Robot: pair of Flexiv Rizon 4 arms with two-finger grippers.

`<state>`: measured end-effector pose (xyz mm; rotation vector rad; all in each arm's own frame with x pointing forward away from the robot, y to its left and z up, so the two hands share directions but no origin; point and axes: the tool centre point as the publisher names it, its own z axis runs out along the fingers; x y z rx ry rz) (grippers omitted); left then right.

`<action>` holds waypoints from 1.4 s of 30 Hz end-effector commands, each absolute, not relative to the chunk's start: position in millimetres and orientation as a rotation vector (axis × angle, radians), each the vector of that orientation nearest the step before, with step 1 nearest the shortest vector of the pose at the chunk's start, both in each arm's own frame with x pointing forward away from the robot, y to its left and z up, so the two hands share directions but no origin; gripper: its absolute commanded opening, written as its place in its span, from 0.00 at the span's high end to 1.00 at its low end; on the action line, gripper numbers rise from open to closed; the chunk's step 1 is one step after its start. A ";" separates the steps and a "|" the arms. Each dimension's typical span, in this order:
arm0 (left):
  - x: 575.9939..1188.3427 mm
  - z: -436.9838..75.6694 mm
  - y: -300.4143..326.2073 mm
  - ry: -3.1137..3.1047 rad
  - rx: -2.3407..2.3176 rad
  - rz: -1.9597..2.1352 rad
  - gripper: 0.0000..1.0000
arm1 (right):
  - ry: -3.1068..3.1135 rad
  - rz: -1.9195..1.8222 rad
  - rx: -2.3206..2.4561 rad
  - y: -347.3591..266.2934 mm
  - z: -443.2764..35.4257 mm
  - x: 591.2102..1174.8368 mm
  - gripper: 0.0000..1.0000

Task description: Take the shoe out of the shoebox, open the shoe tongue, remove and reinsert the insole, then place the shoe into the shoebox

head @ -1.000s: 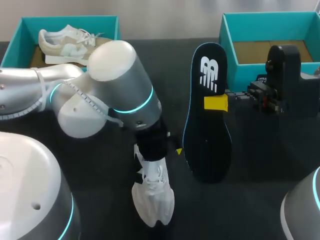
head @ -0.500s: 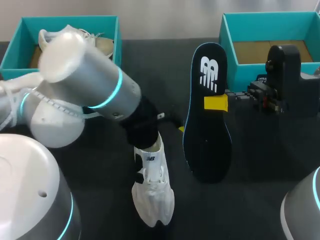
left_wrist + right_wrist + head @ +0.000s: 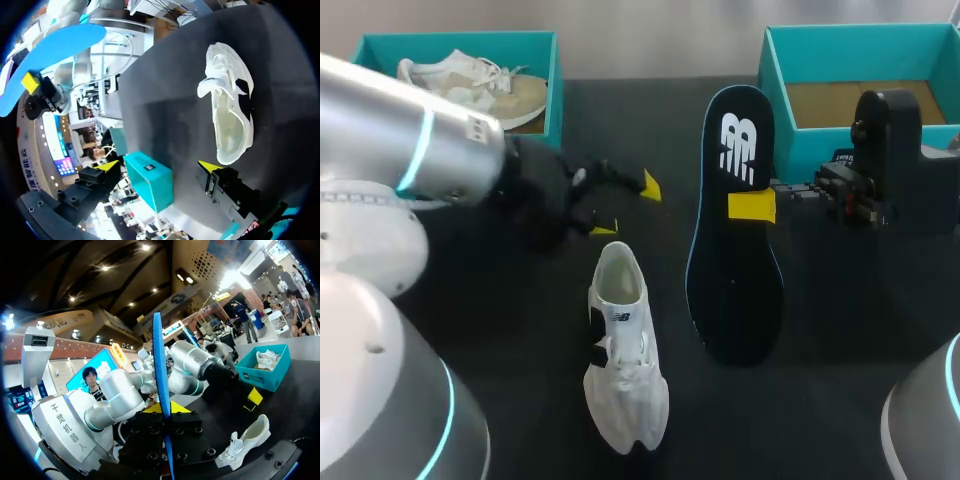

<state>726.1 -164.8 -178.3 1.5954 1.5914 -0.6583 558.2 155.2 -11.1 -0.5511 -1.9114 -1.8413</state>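
The white shoe (image 3: pixel 625 350) lies on the tabletop (image 3: pixel 840 330), near the middle of its front edge. The left tool (image 3: pixel 628 206) hangs wide open just beyond its heel. The right tool (image 3: pixel 752 207) is closed on the dark insole (image 3: pixel 735 290).

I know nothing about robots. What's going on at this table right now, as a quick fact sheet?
Left gripper: open, empty, near the white shoe's heel
Right gripper: shut on the insole, holding it outside the shoe
White shoe: lying on the table, touched by neither gripper
Left shoebox: holds a beige shoe
Right shoebox: no shoe inside
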 end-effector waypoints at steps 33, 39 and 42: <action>736.3 -134.0 -106.0 1.322 1.229 -1.039 0.00 | -1.830 -1.754 -0.599 143.1 -14.7 623.3 1.00; 740.3 -127.8 -99.2 1.306 1.174 -1.073 0.00 | -1.793 -1.687 -0.634 138.4 -18.4 674.0 1.00; 741.8 -120.8 -97.4 1.273 1.155 -1.130 0.00 | -1.752 -1.675 -0.675 137.5 -22.2 699.1 1.00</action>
